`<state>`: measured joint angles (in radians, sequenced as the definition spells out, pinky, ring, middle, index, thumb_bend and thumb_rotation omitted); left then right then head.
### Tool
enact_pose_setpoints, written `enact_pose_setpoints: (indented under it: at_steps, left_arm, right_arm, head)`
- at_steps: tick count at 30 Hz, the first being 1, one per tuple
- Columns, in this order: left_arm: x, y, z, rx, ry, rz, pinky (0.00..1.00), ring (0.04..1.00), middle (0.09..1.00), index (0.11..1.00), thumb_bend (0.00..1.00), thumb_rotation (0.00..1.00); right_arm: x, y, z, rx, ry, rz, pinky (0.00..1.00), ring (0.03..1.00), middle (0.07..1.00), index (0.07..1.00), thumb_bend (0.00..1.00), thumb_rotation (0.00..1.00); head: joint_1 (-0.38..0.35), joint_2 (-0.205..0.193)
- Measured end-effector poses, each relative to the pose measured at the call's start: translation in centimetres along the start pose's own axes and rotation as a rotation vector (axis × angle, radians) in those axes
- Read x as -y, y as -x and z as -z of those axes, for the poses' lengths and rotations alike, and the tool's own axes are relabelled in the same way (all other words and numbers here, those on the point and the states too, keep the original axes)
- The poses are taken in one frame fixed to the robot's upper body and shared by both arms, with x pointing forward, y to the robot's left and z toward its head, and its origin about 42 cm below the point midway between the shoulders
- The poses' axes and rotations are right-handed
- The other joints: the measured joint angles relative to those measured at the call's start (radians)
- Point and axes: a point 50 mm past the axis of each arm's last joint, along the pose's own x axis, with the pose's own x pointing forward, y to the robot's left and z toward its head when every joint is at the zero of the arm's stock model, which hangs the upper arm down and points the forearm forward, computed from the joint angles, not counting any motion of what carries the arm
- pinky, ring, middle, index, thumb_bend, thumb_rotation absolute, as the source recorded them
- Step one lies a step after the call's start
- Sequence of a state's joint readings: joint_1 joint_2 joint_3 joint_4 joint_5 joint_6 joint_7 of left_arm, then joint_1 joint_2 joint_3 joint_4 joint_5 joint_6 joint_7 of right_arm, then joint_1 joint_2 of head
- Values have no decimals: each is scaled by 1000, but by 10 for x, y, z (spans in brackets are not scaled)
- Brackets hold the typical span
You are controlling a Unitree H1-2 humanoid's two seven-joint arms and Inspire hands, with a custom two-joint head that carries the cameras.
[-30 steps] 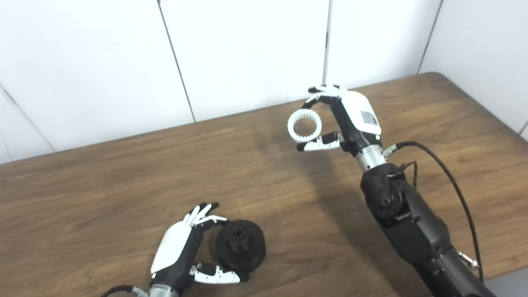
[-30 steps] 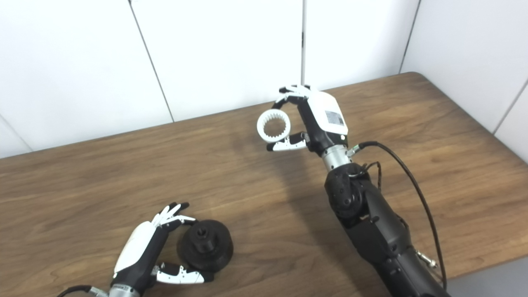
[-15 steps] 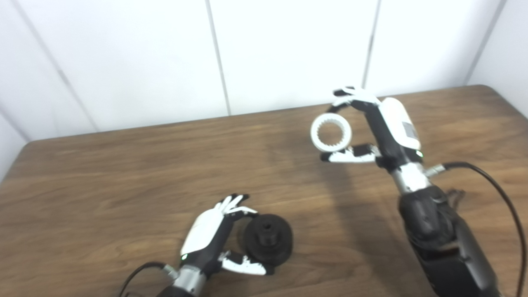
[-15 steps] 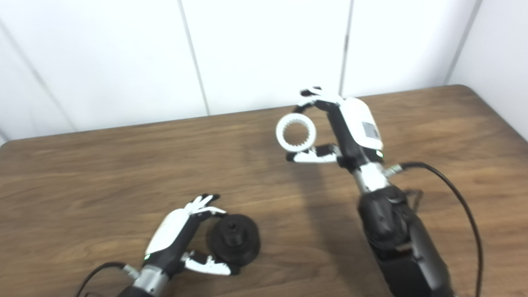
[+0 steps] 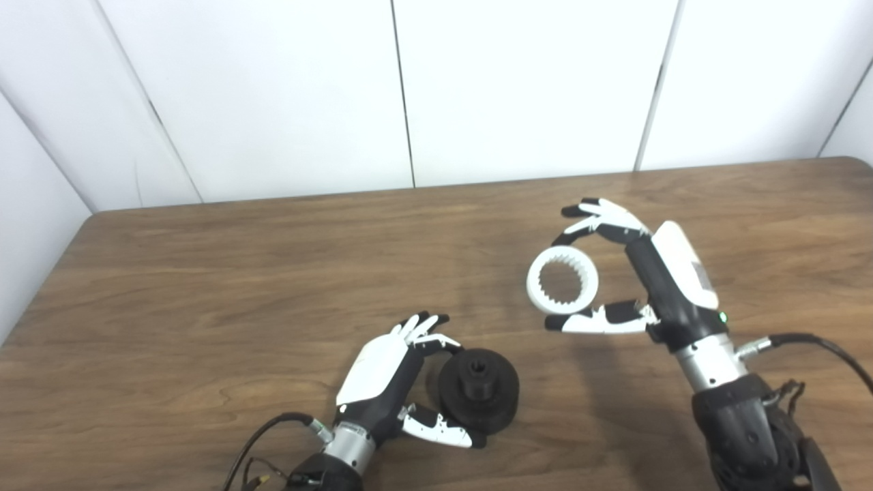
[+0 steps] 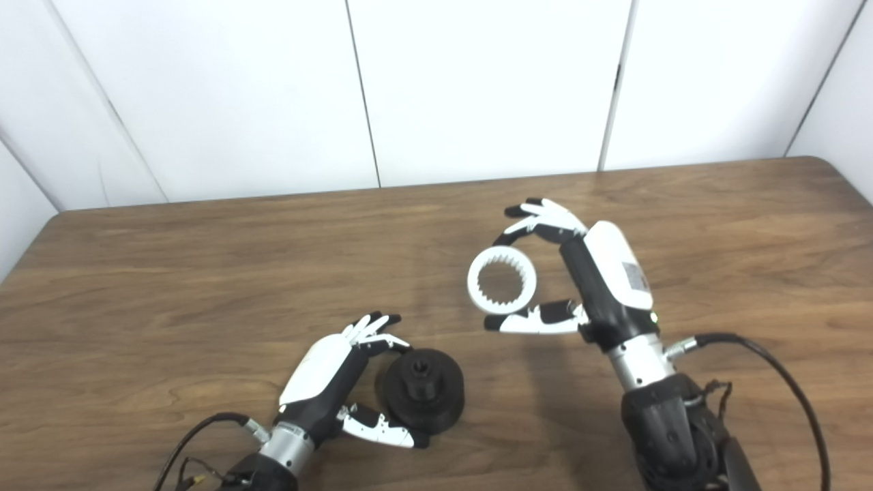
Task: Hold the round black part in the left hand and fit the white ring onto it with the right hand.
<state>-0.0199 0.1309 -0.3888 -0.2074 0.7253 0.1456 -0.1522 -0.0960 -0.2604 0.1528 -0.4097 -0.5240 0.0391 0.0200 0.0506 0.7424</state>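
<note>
White ring (image 5: pixel 563 289) within right hand (image 5: pixel 638 273)

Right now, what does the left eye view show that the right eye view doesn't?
Left eye only: a wider strip of wall left of the table. Right eye only: its whole rounded far right corner. Both: the left hand cupping the round black part on the table, and the right hand holding the white ring apart from it.

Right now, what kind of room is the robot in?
Probably a lab or test room, though I can't be sure. There is only a bare wooden table against plain white wall panels, and loose cables trail from the robot's arms. The only items are machine parts: a white ring and a round black part.
</note>
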Motion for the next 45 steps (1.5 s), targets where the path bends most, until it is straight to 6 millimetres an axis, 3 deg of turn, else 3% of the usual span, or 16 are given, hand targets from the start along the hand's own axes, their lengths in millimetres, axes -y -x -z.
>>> enact_pose_setpoints:
  at_steps: [19,29,40,45]
  left_arm:
    - [2,-3,-2,-3,0,5,1000,1000,957,623,985,272]
    - [3,-6,-4,-15,1,11,1000,1000,960,619,986,292]
    - [2,-6,-6,-20,-4,15,1000,1000,961,622,992,304]
    - [1,-7,-5,-27,-6,11,1000,1000,961,621,996,297]
  right_arm:
    - [-41,31,-14,-44,-128,-104,771,859,789,483,518,144]
    - [-68,38,-8,-102,-153,-177,779,869,794,483,518,140]
    - [-77,33,-3,-112,-156,-195,761,867,794,482,518,143]
    - [-80,30,-4,-110,-145,-200,798,871,799,483,518,143]
  head:
    - [9,18]
    - [21,32]
    - [25,43]
    - [25,48]
